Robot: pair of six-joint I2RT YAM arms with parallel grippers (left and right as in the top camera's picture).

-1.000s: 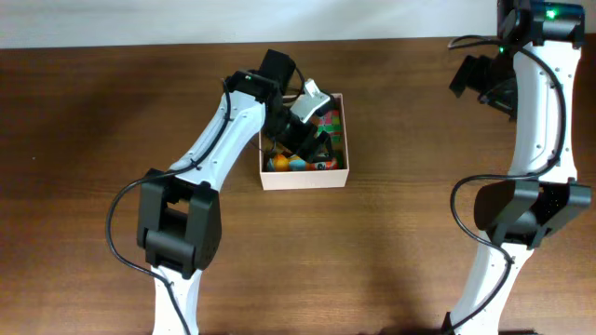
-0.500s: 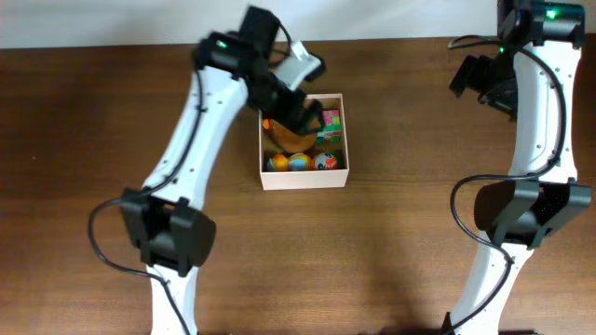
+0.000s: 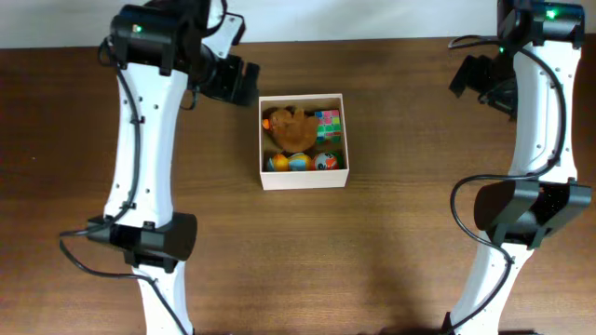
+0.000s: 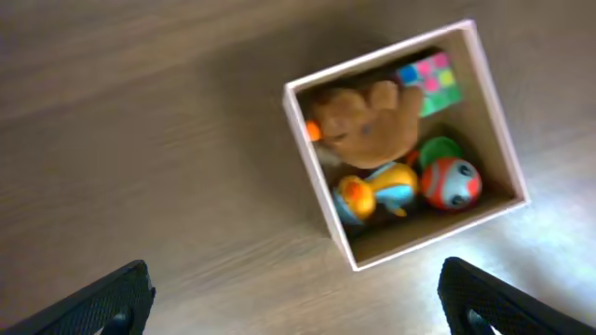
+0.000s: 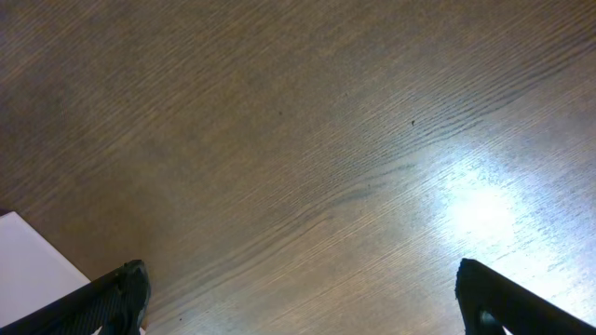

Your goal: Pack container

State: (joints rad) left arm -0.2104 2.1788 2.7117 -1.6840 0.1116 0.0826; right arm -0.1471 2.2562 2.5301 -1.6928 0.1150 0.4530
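The container (image 3: pixel 266 179), a square white box with a tan inside, sits on the table at centre. It holds a brown plush toy (image 3: pixel 292 128), a multicoloured cube (image 3: pixel 327 124), an orange-and-blue duck toy (image 3: pixel 290 162) and a red-and-white ball toy (image 3: pixel 325 160). It also shows in the left wrist view (image 4: pixel 344 244) with the plush (image 4: pixel 368 126), duck (image 4: pixel 377 191) and ball (image 4: pixel 453 181). My left gripper (image 3: pixel 235 82) is open and empty, up and left of the container; its fingertips (image 4: pixel 116 298) frame bare table. My right gripper (image 3: pixel 482 82) is open and empty at the far right.
The brown wooden table (image 3: pixel 391 233) surrounds the container. A white strip runs along the far edge (image 3: pixel 372 19). In the right wrist view a white corner (image 5: pixel 28 256) shows at the lower left over bare wood (image 5: pixel 307 158).
My left gripper has lifted out of the container and swung up and to the left, empty. The brown plush toy now lies uncovered in the container. The right arm has not moved.
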